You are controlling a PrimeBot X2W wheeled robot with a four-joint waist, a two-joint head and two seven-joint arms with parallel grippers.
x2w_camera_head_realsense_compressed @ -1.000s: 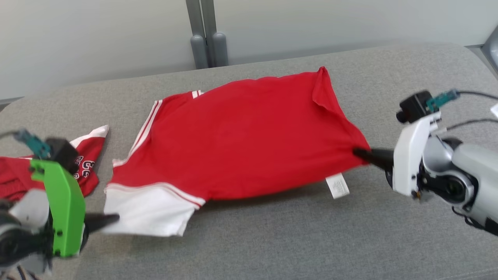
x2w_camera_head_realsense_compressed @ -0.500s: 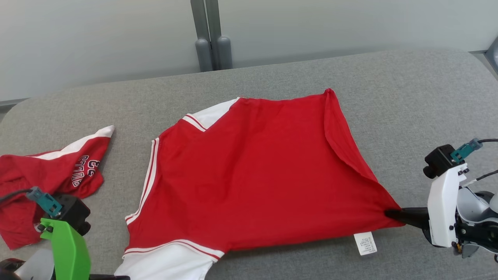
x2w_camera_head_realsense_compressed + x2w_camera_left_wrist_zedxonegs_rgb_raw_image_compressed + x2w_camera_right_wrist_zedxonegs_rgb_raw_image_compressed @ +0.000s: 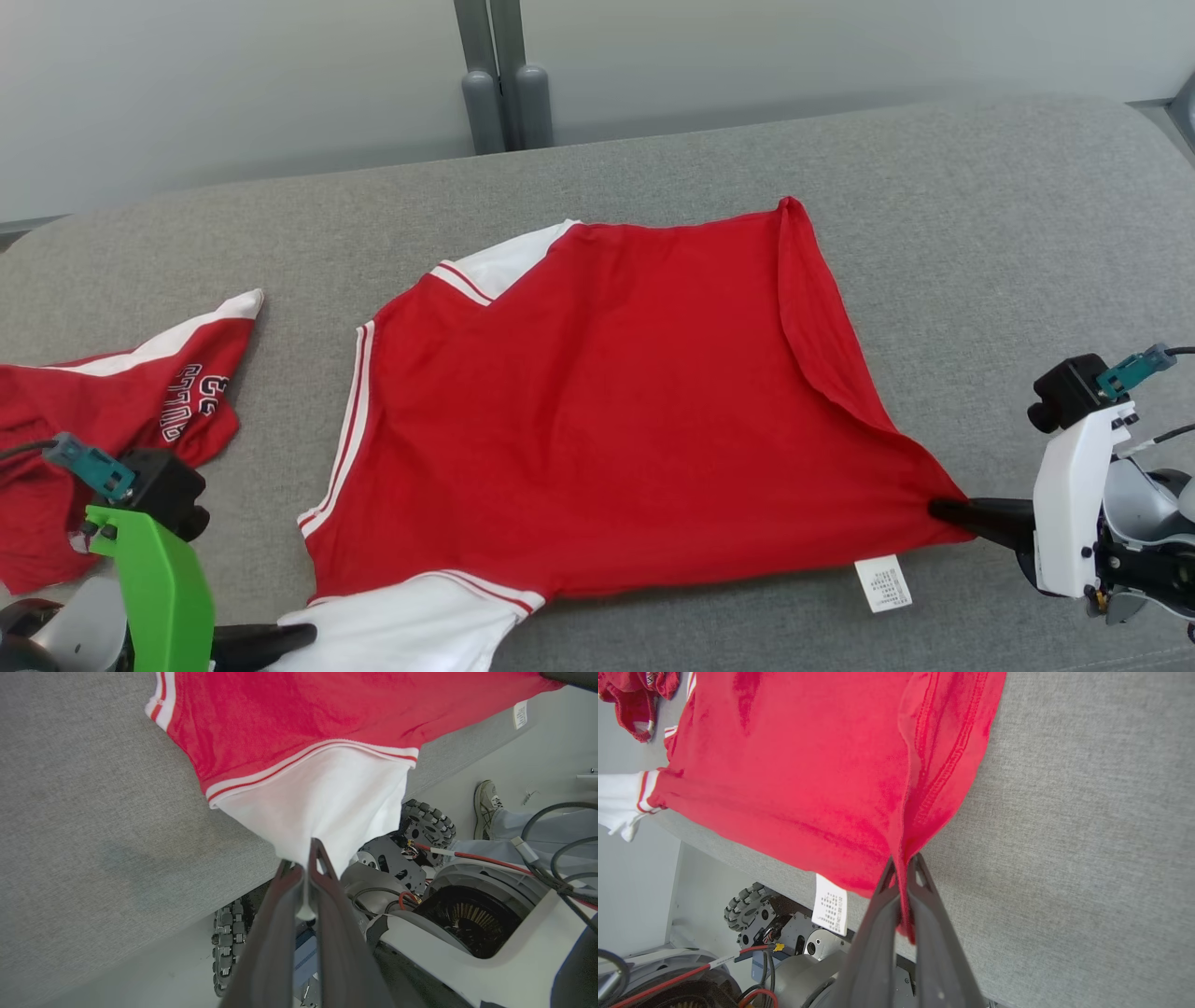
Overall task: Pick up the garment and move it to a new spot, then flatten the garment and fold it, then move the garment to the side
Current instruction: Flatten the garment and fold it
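Grey fabric surface [image 3: 980,233] under everything, for context. At the far left a second red garment [image 3: 103,411] with white trim and dark lettering lies crumpled, apart from the shirt I'm working on.

Next comes my left gripper [image 3: 297,637] at the near left edge. Its fingers are pressed together on the white sleeve [image 3: 411,625] of the red T-shirt [image 3: 597,401]. In the left wrist view you can see the white cloth pinched right between the tips, out past the near edge of the surface.

The shirt itself is spread across the middle, mostly flat, with its other white sleeve [image 3: 509,261] pointing to the far side. Its right-hand edge is folded over on itself in a long flap. A white care label [image 3: 882,583] sticks out along the near edge, toward the right.

Then my right gripper [image 3: 945,511], also clamped tight, is pinching the near right corner of the shirt, and the cloth is pulled to a point there.

Oh, and a person's shoe [image 3: 486,807] is on the floor by my wheeled base in the left wrist view.
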